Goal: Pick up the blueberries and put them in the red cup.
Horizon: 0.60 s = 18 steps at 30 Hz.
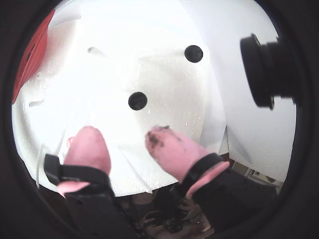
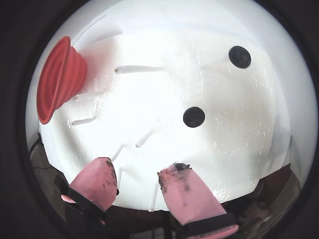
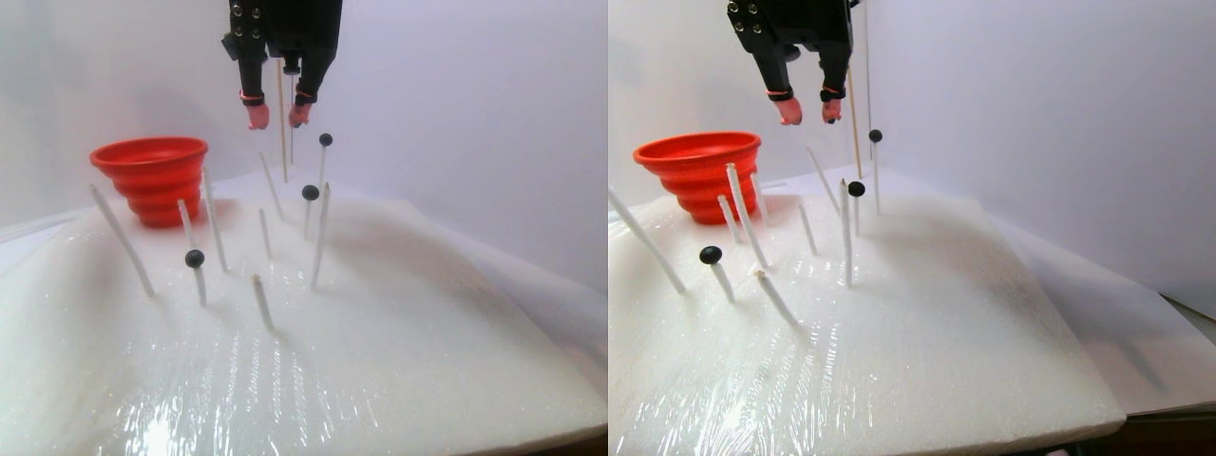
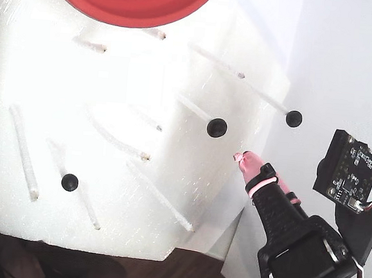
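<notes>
The red cup (image 4: 129,2), ridged and wide-rimmed, sits at the top of the fixed view on the white foam board (image 4: 53,186); its contents cannot be seen. Three blueberries (image 4: 217,128), small matte dark balls, show there: centre, upper right and lower left. The gripper (image 3: 274,116) hangs above the board at the upper left of the stereo pair, its pink-tipped fingers (image 1: 88,145) spread and empty.

Three blueberries show in the fixed view, small matte dark balls, each perched on the tip of a thin white stick: one (image 4: 70,182) low at the left, one (image 4: 217,127) in the middle, one (image 4: 294,118) at the right. The red cup (image 4: 129,2) stands upright at the top edge, wide-mouthed and ridged.
</notes>
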Motion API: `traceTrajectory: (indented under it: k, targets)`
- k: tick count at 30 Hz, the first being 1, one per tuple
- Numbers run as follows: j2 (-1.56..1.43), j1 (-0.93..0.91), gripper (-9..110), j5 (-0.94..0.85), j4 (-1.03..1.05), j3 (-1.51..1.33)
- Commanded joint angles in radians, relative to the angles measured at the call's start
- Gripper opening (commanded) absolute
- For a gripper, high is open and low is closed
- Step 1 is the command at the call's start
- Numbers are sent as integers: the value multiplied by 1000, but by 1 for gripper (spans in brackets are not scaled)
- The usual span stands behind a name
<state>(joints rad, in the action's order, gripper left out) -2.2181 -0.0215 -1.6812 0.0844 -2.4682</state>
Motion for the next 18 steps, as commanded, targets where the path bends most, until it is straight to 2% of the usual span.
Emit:
traceTrajectory:
  k: [1, 18]
  targets:
    - [-124, -34, 16, 20, 3, 15]
    - [-29, -115, 19, 29, -81, 63]
